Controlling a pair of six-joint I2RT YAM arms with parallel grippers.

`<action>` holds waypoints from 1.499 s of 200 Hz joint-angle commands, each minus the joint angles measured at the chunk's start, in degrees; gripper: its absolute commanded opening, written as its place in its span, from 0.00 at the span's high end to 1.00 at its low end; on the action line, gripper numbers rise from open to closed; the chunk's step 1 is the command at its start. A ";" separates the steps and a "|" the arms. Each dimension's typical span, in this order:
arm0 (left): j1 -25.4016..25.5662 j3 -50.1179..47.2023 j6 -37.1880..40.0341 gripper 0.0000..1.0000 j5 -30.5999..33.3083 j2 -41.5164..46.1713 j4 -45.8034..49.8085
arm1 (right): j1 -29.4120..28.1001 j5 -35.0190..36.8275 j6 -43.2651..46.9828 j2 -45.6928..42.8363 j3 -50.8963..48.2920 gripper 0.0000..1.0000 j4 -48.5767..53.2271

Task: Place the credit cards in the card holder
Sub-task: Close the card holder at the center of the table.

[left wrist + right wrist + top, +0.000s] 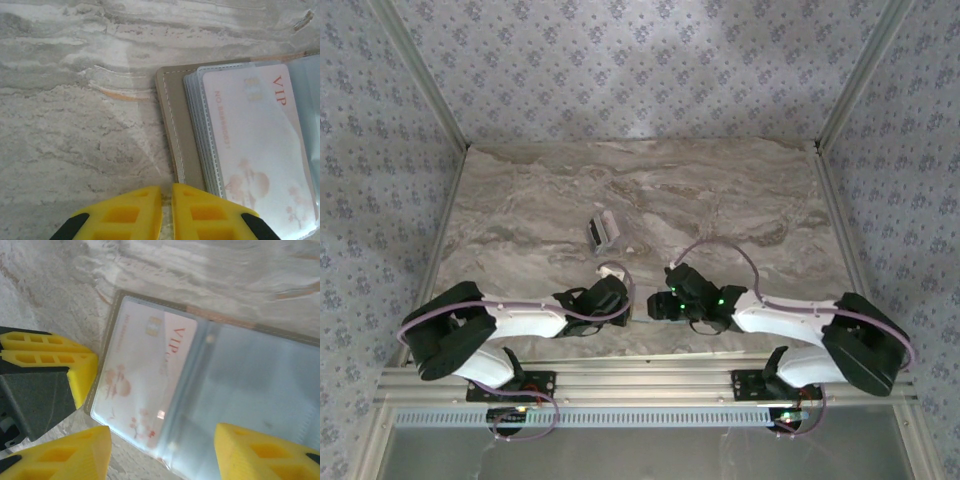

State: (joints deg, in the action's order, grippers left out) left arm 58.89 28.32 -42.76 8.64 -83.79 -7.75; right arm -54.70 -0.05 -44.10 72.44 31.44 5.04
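Yellow fingers of the left gripper sit pinched together at the edge of the open card holder; the right gripper hangs spread above it, holding nothing.
It lies on the table between the arms, a VIP card in its clear pocket; the other credit cards rest well apart. If the left fingers slip, the holder could slide. Whether they press its cover is unclear, and its far side runs out of frame.
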 commanded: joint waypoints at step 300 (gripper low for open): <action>1.49 -2.51 -8.00 0.76 -1.74 -4.91 -5.93 | -0.20 -5.84 2.90 8.56 10.73 1.00 -11.59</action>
State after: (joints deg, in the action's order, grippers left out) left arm 59.44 28.36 -48.10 8.64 -87.74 -18.17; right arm -54.92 -2.81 -40.58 77.14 40.29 -0.34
